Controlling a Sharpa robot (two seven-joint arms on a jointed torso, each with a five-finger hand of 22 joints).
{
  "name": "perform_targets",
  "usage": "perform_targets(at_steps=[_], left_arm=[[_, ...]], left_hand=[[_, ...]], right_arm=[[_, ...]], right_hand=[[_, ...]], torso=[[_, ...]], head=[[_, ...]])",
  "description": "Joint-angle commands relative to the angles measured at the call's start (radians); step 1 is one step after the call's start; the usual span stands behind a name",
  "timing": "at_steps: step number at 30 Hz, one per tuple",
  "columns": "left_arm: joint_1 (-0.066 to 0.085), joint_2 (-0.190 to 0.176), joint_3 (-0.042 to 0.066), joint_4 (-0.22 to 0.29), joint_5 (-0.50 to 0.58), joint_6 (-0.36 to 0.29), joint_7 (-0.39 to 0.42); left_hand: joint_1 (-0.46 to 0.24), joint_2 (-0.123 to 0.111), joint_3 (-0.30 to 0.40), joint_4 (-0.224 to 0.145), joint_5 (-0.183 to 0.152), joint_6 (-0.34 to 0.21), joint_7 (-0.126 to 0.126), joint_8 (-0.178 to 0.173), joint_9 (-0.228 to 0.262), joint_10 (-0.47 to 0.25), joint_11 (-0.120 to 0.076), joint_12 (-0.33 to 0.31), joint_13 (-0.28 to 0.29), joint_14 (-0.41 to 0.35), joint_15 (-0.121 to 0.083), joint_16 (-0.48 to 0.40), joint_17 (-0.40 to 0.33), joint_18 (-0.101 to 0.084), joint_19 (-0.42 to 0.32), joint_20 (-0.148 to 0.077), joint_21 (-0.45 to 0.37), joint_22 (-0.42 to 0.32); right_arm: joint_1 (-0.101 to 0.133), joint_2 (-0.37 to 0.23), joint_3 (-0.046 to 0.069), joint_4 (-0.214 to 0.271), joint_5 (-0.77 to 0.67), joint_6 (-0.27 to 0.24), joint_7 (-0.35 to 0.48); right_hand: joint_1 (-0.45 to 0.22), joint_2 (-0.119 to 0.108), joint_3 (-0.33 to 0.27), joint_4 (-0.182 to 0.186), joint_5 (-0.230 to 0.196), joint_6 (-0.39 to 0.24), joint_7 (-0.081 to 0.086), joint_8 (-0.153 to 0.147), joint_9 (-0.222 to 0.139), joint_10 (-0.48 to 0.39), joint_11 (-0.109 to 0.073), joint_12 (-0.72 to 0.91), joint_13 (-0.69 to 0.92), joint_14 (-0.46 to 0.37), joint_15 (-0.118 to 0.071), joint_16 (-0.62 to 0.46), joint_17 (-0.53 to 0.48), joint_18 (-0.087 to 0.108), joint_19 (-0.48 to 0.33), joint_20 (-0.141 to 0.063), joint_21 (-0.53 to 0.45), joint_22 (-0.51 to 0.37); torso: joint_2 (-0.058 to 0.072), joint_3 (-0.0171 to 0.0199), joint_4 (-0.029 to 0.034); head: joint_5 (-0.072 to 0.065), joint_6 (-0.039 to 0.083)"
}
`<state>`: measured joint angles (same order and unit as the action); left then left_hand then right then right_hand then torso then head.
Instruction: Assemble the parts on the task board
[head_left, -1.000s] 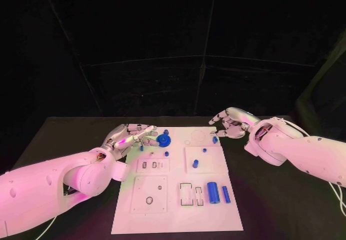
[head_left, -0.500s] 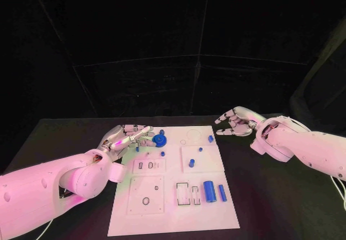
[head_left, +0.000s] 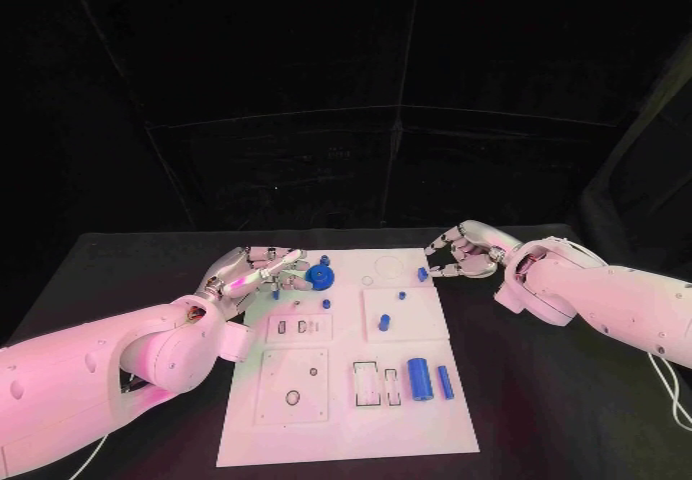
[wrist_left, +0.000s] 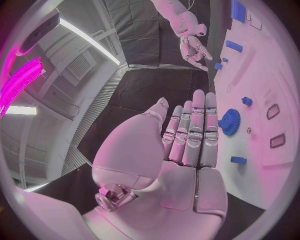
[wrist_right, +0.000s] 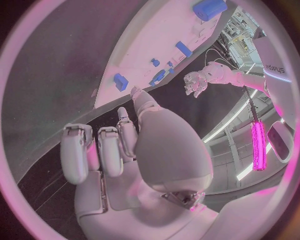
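Note:
The white task board (head_left: 346, 430) lies in the middle of the table. A blue gear (head_left: 320, 277) (wrist_left: 230, 121) stands near its far left corner. My left hand (head_left: 257, 270) (wrist_left: 187, 145) hovers just left of the gear with straight fingers, holding nothing. A small blue piece (head_left: 423, 273) (wrist_right: 120, 81) sits at the board's far right edge. My right hand (head_left: 462, 255) (wrist_right: 119, 145) is beside it, fingers half curled and tips close to the piece, with nothing held. Small blue pegs (head_left: 326, 302) (head_left: 384, 321) stand mid-board. Two blue cylinders (head_left: 418, 379) (head_left: 444, 382) lie near the front right.
Rectangular slots (head_left: 371, 384) and round holes (head_left: 293, 397) are cut into the board's near half. Black table (head_left: 577, 420) surrounds the board on all sides. My left forearm (head_left: 130, 360) lies along the board's left side.
My right hand drew back from the board's far right edge, then came back close to the small blue piece. The left hand stays by the gear. The camera view shifted slightly.

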<state>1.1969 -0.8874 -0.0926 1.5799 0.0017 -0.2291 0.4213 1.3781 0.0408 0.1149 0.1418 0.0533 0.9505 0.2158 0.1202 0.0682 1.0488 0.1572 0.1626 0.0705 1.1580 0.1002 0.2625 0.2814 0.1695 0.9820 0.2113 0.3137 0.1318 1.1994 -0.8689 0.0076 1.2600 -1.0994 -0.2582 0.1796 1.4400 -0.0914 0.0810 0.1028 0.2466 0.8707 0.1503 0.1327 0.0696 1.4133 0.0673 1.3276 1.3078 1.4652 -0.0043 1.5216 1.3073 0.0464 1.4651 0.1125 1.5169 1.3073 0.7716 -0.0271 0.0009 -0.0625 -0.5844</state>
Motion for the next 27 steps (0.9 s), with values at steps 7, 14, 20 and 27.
perform_targets(at_steps=[7, 14, 20, 27], left_arm=[[0.000, 0.002, 0.000, -0.001, -0.004, 0.014, -0.005], [0.000, 0.002, 0.000, -0.002, -0.004, 0.014, -0.005], [0.000, 0.002, 0.000, -0.002, -0.004, 0.014, -0.005], [0.000, 0.002, 0.000, -0.002, -0.004, 0.014, -0.005]], left_hand=[[0.010, 0.000, 0.003, -0.001, 0.001, -0.005, 0.001, -0.006, 0.000, -0.007, 0.000, -0.006, -0.002, -0.007, -0.001, -0.005, 0.001, 0.013, -0.005, -0.001, -0.006, -0.001], [0.010, 0.000, 0.003, -0.001, 0.001, -0.005, 0.001, -0.006, 0.000, -0.007, 0.000, -0.006, -0.002, -0.007, -0.001, -0.005, 0.001, 0.013, -0.005, -0.001, -0.006, -0.001], [0.010, 0.000, 0.003, -0.001, 0.001, -0.005, 0.001, -0.006, 0.000, -0.007, 0.000, -0.006, -0.002, -0.007, -0.001, -0.005, 0.001, 0.013, -0.005, -0.001, -0.006, -0.001], [0.010, 0.000, 0.003, -0.001, 0.001, -0.005, 0.001, -0.006, 0.000, -0.007, 0.000, -0.006, -0.002, -0.007, -0.001, -0.005, 0.001, 0.013, -0.005, -0.001, -0.006, -0.001]], right_arm=[[-0.004, 0.017, 0.000, -0.021, -0.025, 0.038, 0.017], [-0.010, 0.030, 0.000, -0.035, -0.035, 0.036, 0.012], [-0.014, 0.042, 0.000, -0.046, -0.046, 0.031, 0.005], [-0.018, 0.055, 0.001, -0.058, -0.064, 0.034, -0.001]], right_hand=[[0.012, 0.006, 0.001, -0.012, 0.002, 0.008, -0.008, 0.002, 0.001, 0.003, -0.010, -0.002, 0.034, 0.080, -0.009, -0.004, 0.146, -0.011, 0.002, -0.011, -0.007, 0.109], [0.019, 0.016, 0.005, -0.021, -0.003, 0.022, -0.011, 0.004, 0.002, 0.007, -0.013, 0.001, 0.038, 0.081, -0.012, -0.002, 0.150, -0.012, 0.003, -0.015, -0.006, 0.112], [0.020, 0.021, 0.007, -0.027, -0.016, 0.028, -0.012, 0.003, 0.001, 0.009, -0.014, 0.003, 0.039, 0.081, -0.014, -0.002, 0.152, -0.012, 0.005, -0.017, -0.005, 0.113], [0.023, 0.030, 0.013, -0.033, -0.024, 0.039, -0.012, 0.003, 0.001, 0.010, -0.015, 0.004, 0.041, 0.081, -0.015, -0.001, 0.153, -0.012, 0.005, -0.019, -0.005, 0.114]], torso=[[0.000, 0.0000, -0.0007], [0.000, -0.0003, 0.0020], [0.000, 0.0000, 0.0018], [0.000, 0.0005, 0.0019]], head=[[0.000, -0.003], [-0.003, -0.004], [-0.003, -0.004], [-0.003, -0.004]])
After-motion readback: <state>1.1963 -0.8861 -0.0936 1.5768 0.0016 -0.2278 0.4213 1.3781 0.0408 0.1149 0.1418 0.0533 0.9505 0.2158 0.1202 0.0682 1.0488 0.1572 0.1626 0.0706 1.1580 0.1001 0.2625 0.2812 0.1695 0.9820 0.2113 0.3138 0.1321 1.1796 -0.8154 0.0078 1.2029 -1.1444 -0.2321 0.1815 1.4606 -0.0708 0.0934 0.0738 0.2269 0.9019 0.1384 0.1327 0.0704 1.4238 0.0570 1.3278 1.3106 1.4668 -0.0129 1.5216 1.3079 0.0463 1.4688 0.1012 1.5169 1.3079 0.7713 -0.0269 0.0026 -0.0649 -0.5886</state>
